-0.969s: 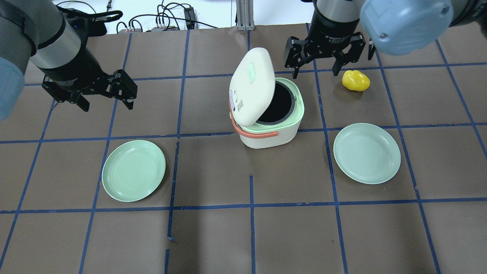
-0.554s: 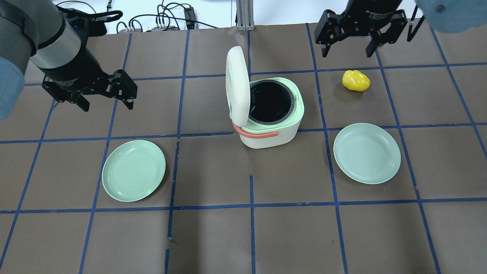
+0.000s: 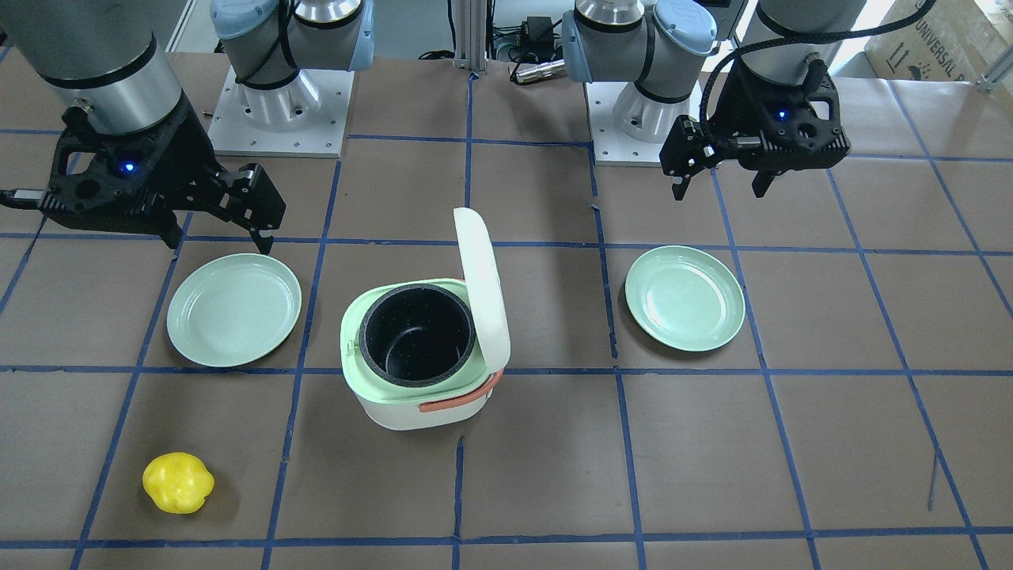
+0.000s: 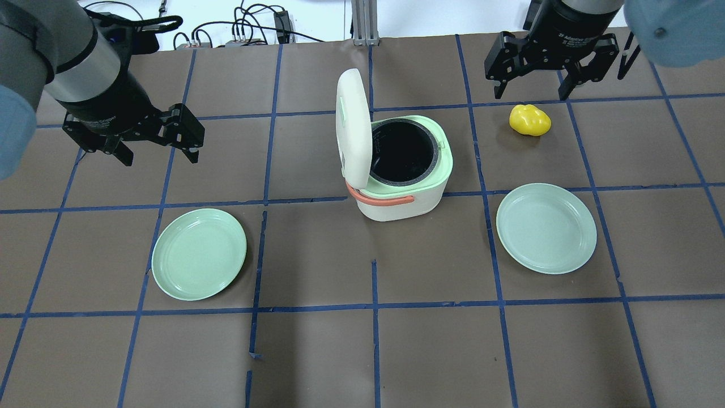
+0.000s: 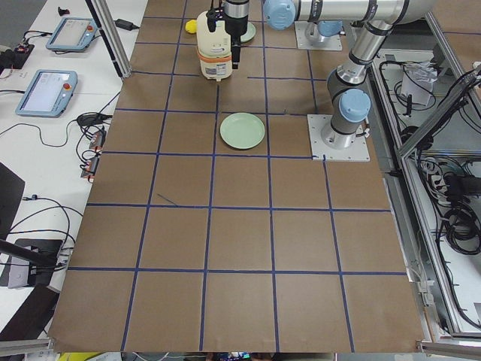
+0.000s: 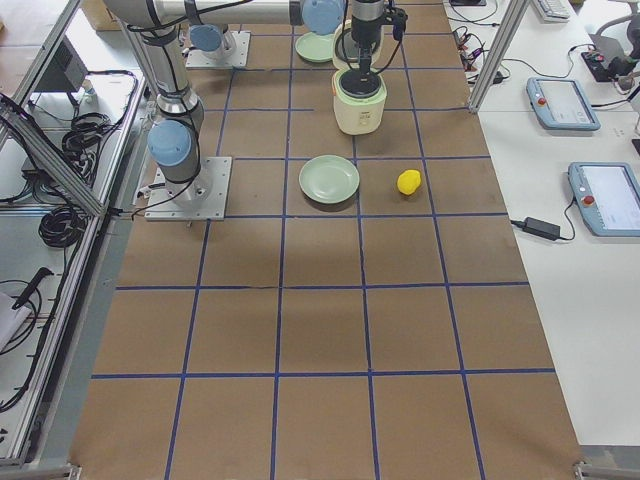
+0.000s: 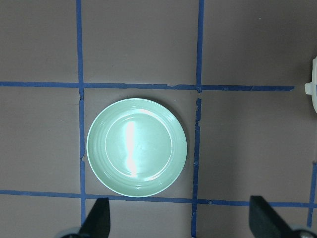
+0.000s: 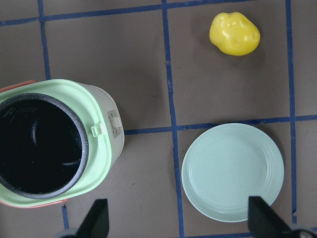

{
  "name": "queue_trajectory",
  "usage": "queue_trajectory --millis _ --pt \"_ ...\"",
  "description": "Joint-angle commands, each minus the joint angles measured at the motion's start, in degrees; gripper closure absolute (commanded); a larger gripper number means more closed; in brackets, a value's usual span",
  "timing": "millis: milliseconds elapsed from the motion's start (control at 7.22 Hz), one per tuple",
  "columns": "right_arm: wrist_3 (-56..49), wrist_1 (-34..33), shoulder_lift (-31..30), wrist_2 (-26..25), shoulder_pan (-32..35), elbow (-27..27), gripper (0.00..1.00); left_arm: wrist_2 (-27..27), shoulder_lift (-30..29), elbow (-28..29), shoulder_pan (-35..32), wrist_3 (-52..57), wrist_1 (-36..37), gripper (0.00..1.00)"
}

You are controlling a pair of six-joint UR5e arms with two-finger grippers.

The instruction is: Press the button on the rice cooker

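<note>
- The rice cooker [image 4: 396, 198] is found at the middle of the surface. Its lid [image 4: 352, 127] stands upright and open on the left side, and the pot is seen to be empty.
- The press is judged done, so the small latch tab [image 8: 96, 130] on the green rim need not be touched.
- The right arm [image 4: 572, 28] is held high to the right of the cooker, jaws spread wide and empty. Any retreat is best made upward, clear of the lid.
- The left arm [image 4: 96, 107] is held high over the left plate [image 7: 136, 147], jaws likewise apart and empty.

Cooker [image 4: 396, 207] between left plate [image 4: 198, 254], right plate [image 4: 546, 228]; fruit [image 4: 529, 120] beyond.
</note>
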Motion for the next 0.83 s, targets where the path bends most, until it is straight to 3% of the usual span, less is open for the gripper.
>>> queue_trajectory --millis 0,277,415,692 --pt "-0.02 -1.92 -0.23 -0.32 -0.06 1.54 0.0 0.0 0.0 0.0 0.0 0.0 0.02 0.0" --pt "0.16 1.48 -0.32 -0.5 -0.06 1.28 0.0 0.0 0.0 0.0 0.0 0.0 0.02 0.0" --pt "0.42 6.81 -0.41 -0.5 -0.15 0.75 0.0 0.0 0.0 0.0 0.0 0.0 0.02 0.0" --pt "0.07 7.4 -0.41 -0.5 -0.15 0.75 0.0 0.0 0.0 0.0 0.0 0.0 0.02 0.0"
